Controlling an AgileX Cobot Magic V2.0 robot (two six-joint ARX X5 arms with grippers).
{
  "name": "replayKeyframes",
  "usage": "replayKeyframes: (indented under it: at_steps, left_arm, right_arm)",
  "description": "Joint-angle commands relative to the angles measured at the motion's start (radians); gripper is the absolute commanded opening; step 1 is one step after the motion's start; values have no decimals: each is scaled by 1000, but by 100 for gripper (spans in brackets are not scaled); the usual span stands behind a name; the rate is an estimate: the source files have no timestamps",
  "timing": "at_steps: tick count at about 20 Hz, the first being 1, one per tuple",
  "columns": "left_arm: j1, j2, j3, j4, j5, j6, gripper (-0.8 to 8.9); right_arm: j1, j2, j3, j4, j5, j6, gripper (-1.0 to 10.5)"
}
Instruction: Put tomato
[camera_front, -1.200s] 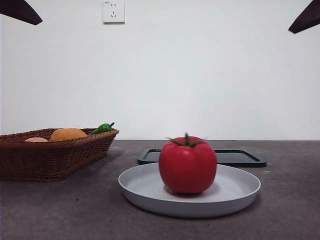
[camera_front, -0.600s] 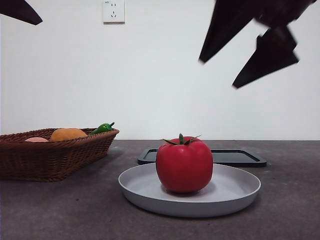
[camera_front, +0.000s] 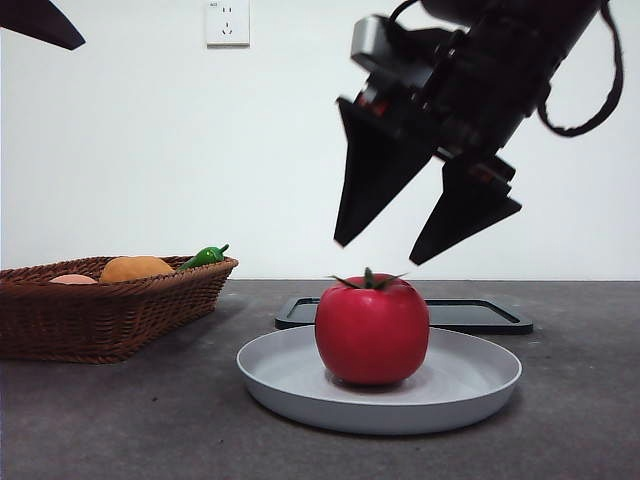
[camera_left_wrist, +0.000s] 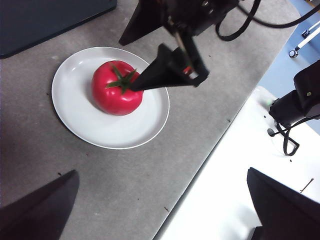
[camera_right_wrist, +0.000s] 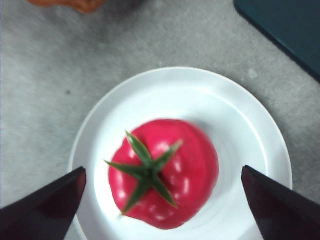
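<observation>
Tomato (camera_front: 372, 331), one glossy red round fruit with a dark green spiky calyx, sits directly beneath the right gripper (camera_front: 388, 252), whose two black jaws hang spread wide, empty, just above the calyx and not touching it. It rests upright on the single round white plate (camera_front: 470, 385) near the desk's middle. The right arm is plainly nearer; the left gripper (camera_left_wrist: 160, 210) waits well apart, jaws spread. One black flat tray (camera_front: 480, 316) lies behind; one brown wicker basket (camera_front: 100, 315) stands toward the desk's edge.
</observation>
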Motion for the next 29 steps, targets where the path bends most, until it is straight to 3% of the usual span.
replayKeyframes:
  at_steps: [1,14,16,18,19,26,29]
  left_arm:
    - [-5,6,17,11,9,1,553]
    - [-5,7,17,15,8,2,553]
    - [-5,7,17,16,8,2,553]
    - [-5,7,17,16,8,2,553]
    - [-5,7,17,16,8,2,553]
    - [-5,7,17,18,8,6,553]
    - [-5,7,17,24,8,5,553]
  right_arm:
    - [23,43,19,23,39,-4,499]
    - [55,181,18,58,44,-3,544]
    - [55,183,18,57,71,-3,453]
    - [55,182,18,57,68,-3,239]
    - [54,180,19,57,61,-3,186]
    - [46,117,109,12,69,-3,171]
    - [13,114,200,-6,133,4,171]
